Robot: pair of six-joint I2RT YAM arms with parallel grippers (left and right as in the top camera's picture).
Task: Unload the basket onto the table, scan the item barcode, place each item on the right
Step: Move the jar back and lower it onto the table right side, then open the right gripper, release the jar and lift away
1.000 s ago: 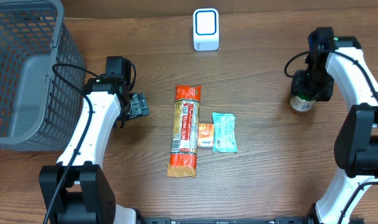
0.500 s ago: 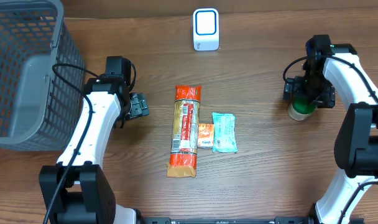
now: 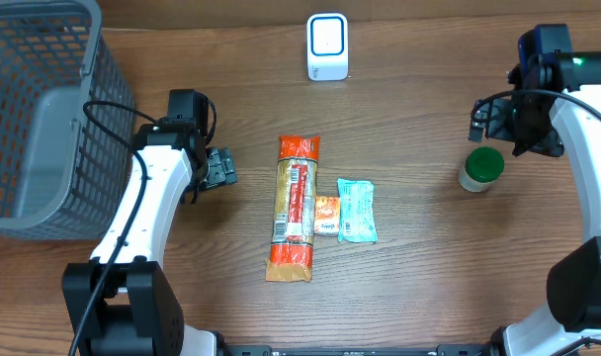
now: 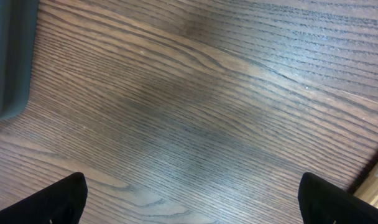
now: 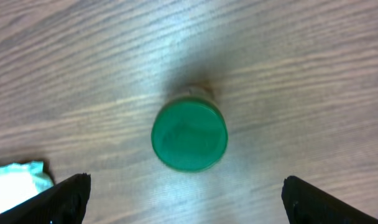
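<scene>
The desk is carrying every item in view. The basket is occupying the 9 to 10 o'clock edge, and no item is showing in the part of it that is visible.

The left gripper is hovering at 9 o'clock of the centre group. Its fingers are standing released over bare wood, grasping nothing. The right gripper is hovering at 3 o'clock. Its fingers are spread wide above the jar without touching it.

The long orange pack is lying at the centre. The scanner is standing at 12 o'clock with nothing in front of it. The teal packet is lying just beside the small orange sachet, at 3 o'clock of the long pack. The green-lidded jar is standing upright at 3 o'clock, well apart from the others.

Assessment: no item is being presented to the scanner. Whether the jar's barcode is already read cannot be told. The centre items are appearing unhandled, so grasping, carrying and presenting a barcode are remaining.
</scene>
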